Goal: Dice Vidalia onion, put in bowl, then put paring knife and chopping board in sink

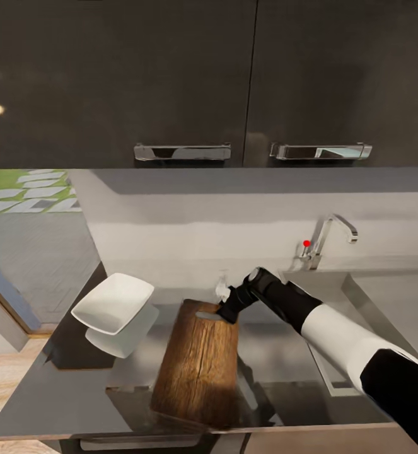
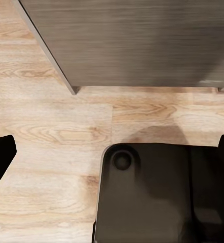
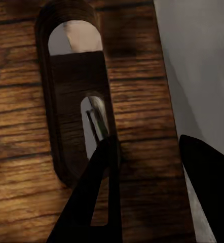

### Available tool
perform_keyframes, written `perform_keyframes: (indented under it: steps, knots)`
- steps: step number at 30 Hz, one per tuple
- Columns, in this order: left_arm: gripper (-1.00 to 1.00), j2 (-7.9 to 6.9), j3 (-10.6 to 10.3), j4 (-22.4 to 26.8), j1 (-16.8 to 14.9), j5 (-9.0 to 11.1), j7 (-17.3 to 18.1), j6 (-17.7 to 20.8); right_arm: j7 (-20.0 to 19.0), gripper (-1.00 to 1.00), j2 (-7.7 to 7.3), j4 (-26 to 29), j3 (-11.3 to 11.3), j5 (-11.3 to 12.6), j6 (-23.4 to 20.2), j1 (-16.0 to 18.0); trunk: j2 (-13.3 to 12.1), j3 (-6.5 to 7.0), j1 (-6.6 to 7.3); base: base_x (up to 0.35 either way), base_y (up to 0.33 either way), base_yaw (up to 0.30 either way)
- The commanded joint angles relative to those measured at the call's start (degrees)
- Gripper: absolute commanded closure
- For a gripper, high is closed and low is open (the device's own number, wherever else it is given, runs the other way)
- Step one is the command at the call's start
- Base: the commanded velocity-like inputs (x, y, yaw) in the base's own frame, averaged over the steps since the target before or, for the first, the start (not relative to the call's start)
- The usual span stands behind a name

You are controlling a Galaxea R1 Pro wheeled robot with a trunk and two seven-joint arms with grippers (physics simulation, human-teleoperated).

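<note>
Right gripper at the chopping board's handle slot, board to go into the sink.

Left of centre in the head view sits the shallow white squarish bowl (image 1: 113, 302); beside it the dark brown wood-grain chopping board (image 1: 199, 366) is held up off the glossy grey countertop (image 1: 38, 397). The right gripper (image 1: 226, 310) is closed on the rim, one finger in the oval slot (image 3: 74, 91). Best to keep firm hold of the rim and carry toward the grey steel sink (image 1: 360, 284) at right.
</note>
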State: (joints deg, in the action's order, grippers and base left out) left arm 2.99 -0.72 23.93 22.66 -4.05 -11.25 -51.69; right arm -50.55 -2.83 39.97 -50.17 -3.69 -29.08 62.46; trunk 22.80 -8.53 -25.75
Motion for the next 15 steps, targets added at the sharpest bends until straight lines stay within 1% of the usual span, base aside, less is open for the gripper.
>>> perform_keyframes:
  steps: [1, 4, 6, 9, 12, 15]
  knots:
    - [-1.0, 0.0, -0.1, 0.1, 0.0, -0.4, -0.5, 0.0, -0.2, 1.0, -0.05, 0.0, 1.0, -0.2, -0.4, 0.0, 0.1, -0.12, -0.04, 0.0, 0.0, 0.0]
    - [-1.0, 0.0, -0.1, 0.1, 0.0, -0.4, -0.5, 0.0, 0.4, 1.0, -0.11, -0.2, 2.9, -0.2, -0.5, 0.0, 0.1, -0.12, -0.04, 0.0, 0.0, 0.0]
    - [-1.0, 0.0, -0.1, 0.0, 0.0, -0.4, -0.5, 0.0, 1.5, 1.0, -0.11, -0.5, 3.5, -0.2, -0.6, 0.0, 0.1, -0.12, -0.04, 0.0, 0.0, 0.0]
    - [-1.0, -0.12, -0.1, -0.5, 0.0, -0.4, -0.5, 0.0, 4.7, 1.0, -0.09, -1.7, 3.9, -0.2, -0.8, 0.0, 0.1, -0.12, -0.04, 0.0, 0.0, 0.0]
    - [-1.0, -0.54, -0.1, -0.7, 0.0, -0.3, -0.5, 0.0, 7.9, 1.0, 0.03, -3.4, 4.0, -0.1, -0.9, 0.0, 0.1, -0.12, -0.04, 0.0, 0.0, 0.0]
    - [-1.0, -0.67, -0.1, -0.7, 0.0, -0.3, -0.5, 0.0, 9.1, 1.0, 0.16, -4.0, 4.1, -0.1, -1.0, 0.0, 0.1, -0.12, -0.04, 0.0, 0.0, 0.0]
